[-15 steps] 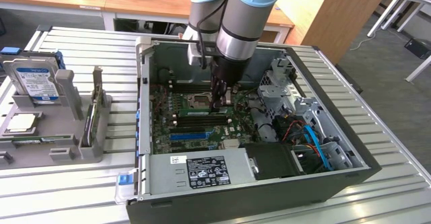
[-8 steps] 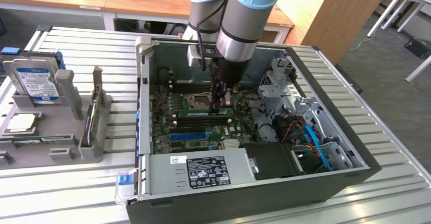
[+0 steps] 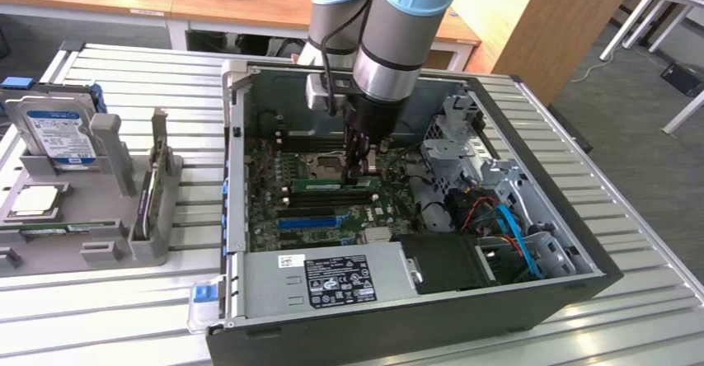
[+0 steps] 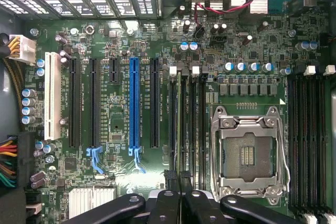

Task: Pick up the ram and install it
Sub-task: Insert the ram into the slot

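The open computer case (image 3: 237,160) lies on the slatted table with its green motherboard (image 4: 252,40) facing up. My gripper (image 3: 358,171) reaches down into the case over the black memory slots (image 4: 202,124) beside the CPU socket (image 4: 247,153). The ram (image 4: 179,124) appears edge-on as a thin green strip, standing along one of these slots. In the exterior view a green strip, the ram (image 3: 326,183), lies along the slots at the fingers' base. The gripper (image 4: 179,178) is shut, with its black fingertips (image 4: 172,176) pressed against either side of the ram's near end.
A grey holder (image 3: 110,242) at the exterior view's left carries a hard drive (image 3: 58,135) and a CPU (image 3: 33,199). Inside the case are a blue slot (image 4: 134,103), the power supply (image 3: 330,279), a drive cage (image 3: 462,135) and loose cables (image 3: 500,218).
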